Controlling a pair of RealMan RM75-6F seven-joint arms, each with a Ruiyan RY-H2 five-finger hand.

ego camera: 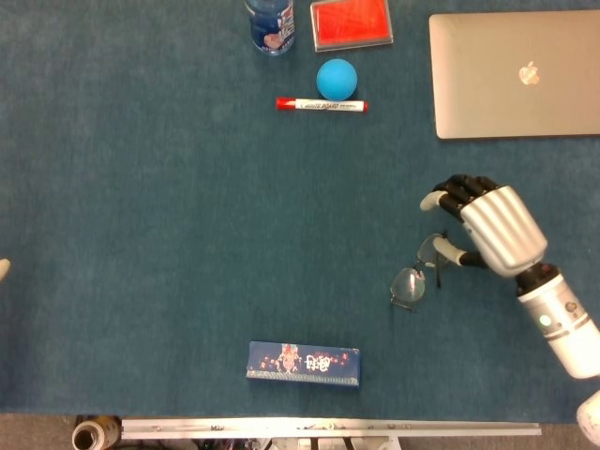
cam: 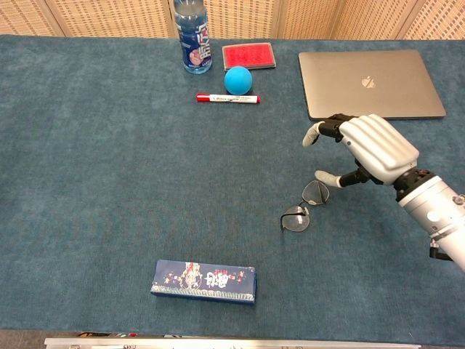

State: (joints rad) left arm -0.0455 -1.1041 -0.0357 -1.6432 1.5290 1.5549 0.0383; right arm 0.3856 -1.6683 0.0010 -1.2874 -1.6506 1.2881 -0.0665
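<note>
- A table covered in dark teal carpet-like cloth [cam: 94, 182] fills both views, with woven tan panels along its far edge.
- The right hand [ego camera: 483, 225] [cam: 363, 149] hovers over the far end of the thin wire-framed glasses [ego camera: 419, 270] [cam: 304, 206], fingers spread and curved, holding nothing; whether the thumb touches the frame cannot be told.
- The glasses lie flat right of centre, in front of the closed silver laptop [cam: 367, 82].
- At the far edge stand a blue plastic bottle [cam: 192, 40], a flat red case [cam: 248, 55], a blue ball [cam: 237, 79] and a red-capped whiteboard marker [cam: 227, 98].
- A long dark-blue printed box [cam: 204, 281] lies near the front edge.
</note>
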